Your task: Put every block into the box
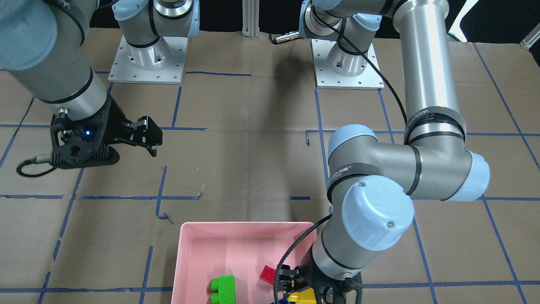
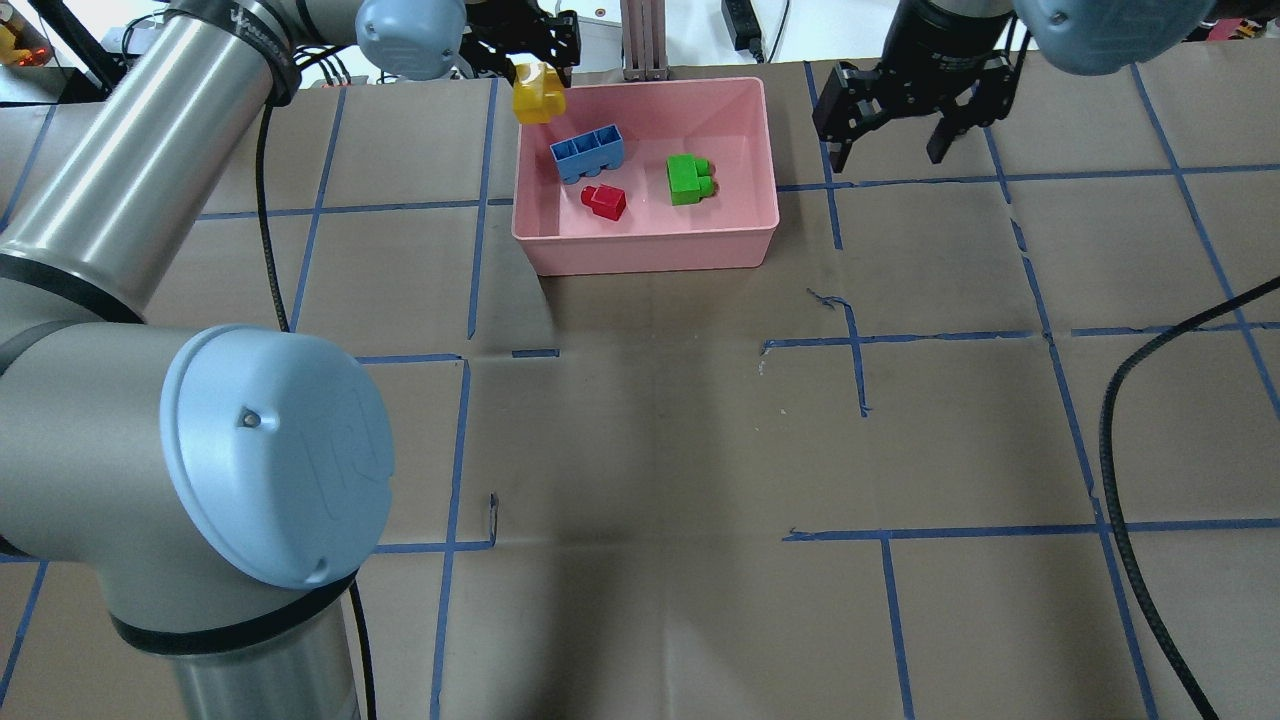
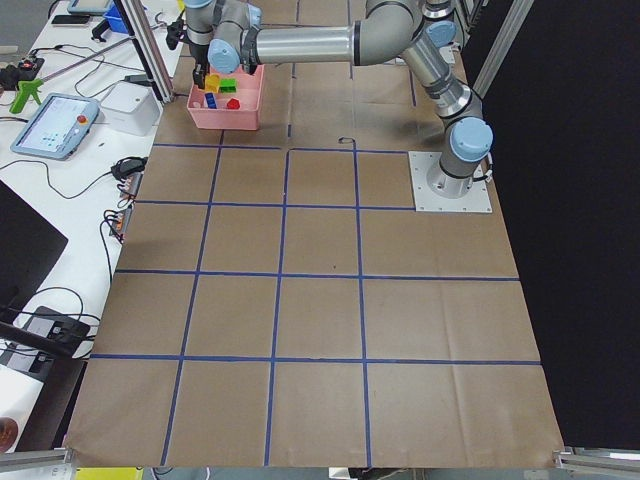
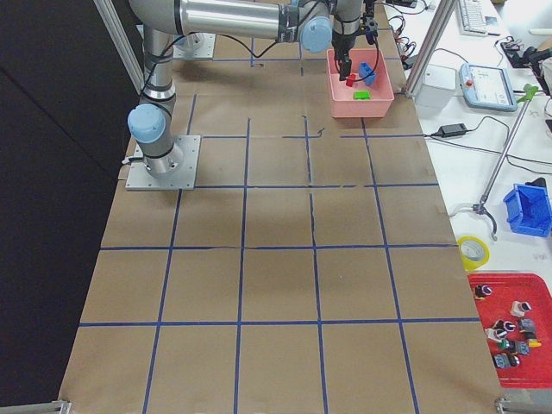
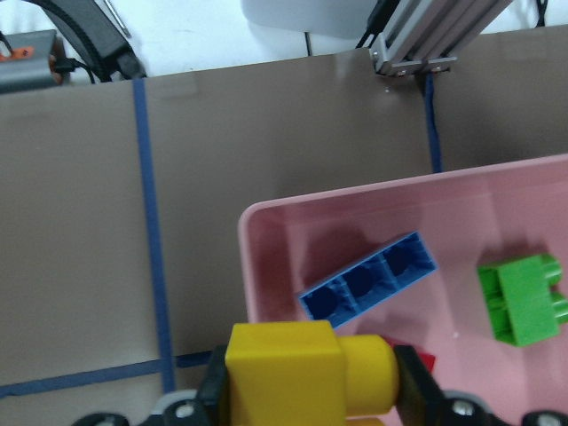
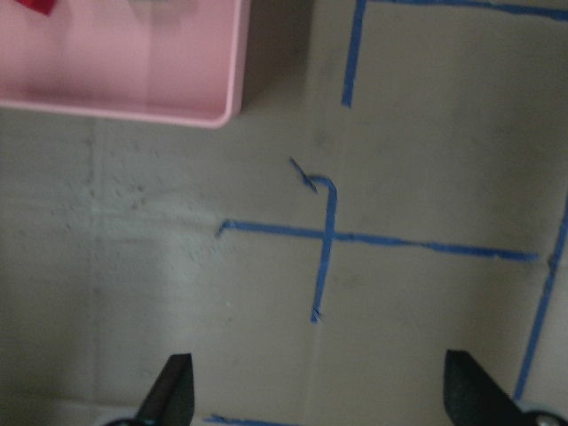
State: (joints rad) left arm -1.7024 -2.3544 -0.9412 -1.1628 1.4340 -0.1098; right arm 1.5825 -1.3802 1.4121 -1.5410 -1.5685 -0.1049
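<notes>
My left gripper is shut on the yellow block and holds it above the far left corner of the pink box. The left wrist view shows the yellow block between the fingers, over the box rim. Inside the box lie the blue block, the red block and the green block. They also show in the left wrist view: blue, green. My right gripper is open and empty, right of the box, above the table.
The table is brown paper with blue tape lines. An aluminium post stands just behind the box. A black cable hangs at the right. The right wrist view shows the box corner and bare paper.
</notes>
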